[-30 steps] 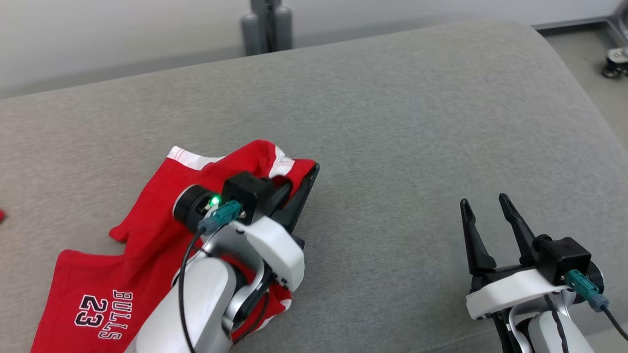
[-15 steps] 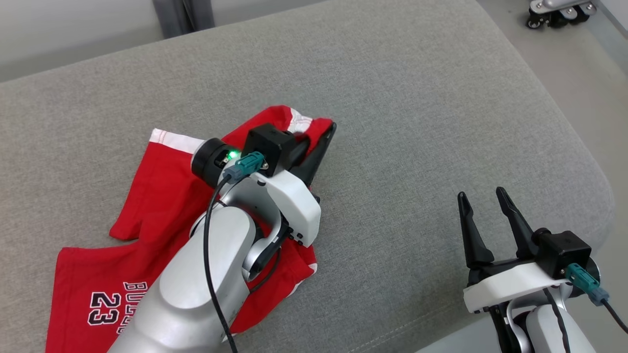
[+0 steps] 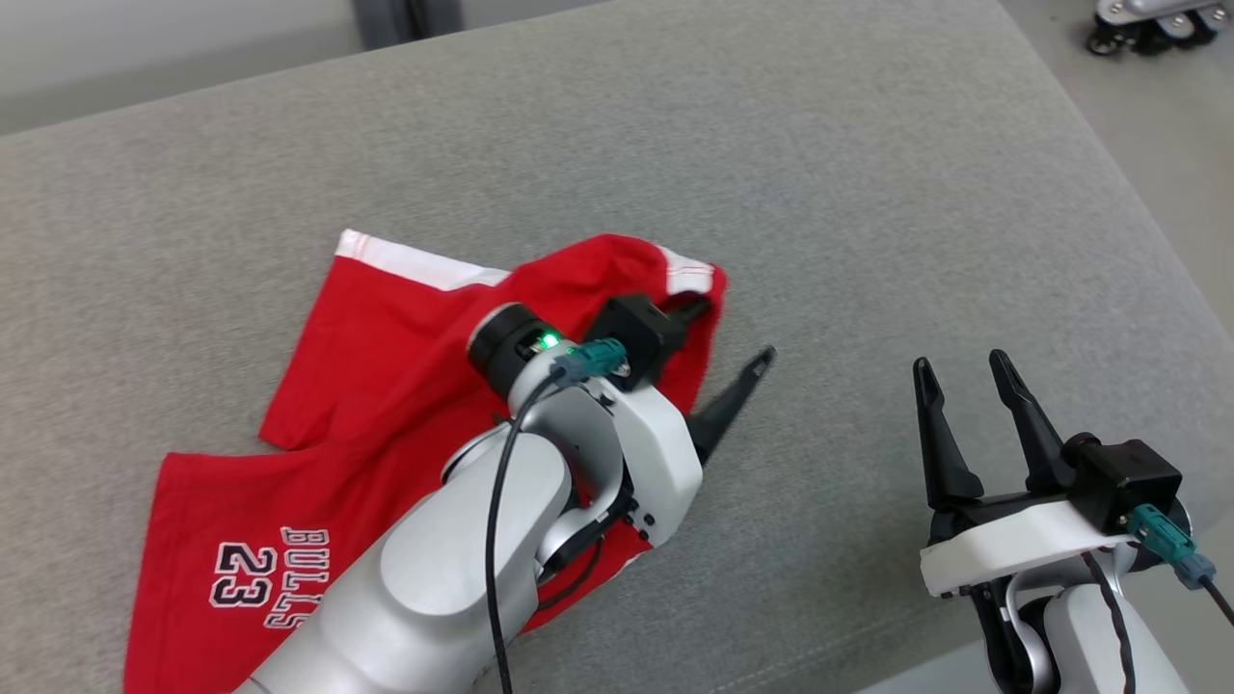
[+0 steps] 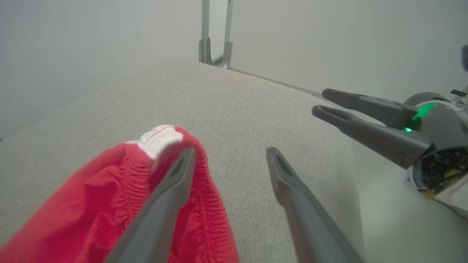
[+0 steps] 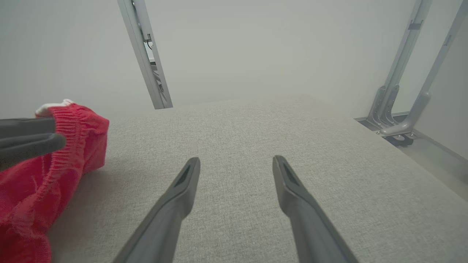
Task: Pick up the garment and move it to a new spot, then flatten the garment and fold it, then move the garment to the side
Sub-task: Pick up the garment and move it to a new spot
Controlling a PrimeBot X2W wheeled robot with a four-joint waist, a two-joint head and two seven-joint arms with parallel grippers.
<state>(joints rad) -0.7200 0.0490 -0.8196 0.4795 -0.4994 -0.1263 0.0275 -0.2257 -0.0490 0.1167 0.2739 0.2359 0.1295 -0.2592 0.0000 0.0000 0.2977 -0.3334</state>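
Red Bulls shorts [image 3: 386,337] rumpled at cushion's [image 3: 868,193] front-left; left gripper [image 4: 231,152] wide open at waistband [image 4: 161,137], right gripper [image 3: 959,364] open, empty. Pinch both waistband corners, tug flat.

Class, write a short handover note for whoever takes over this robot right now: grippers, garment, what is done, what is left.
Left gripper: open, one finger at the waistband of the red Bulls shorts, gripping nothing.
Right gripper: open, empty, above the bare grey cushion.
Shorts: unheld, rumpled on the cushion toward the robot's left, waistband bunched up.
Done: no flattening or fold visible.
Left: flatten, fold, move aside.
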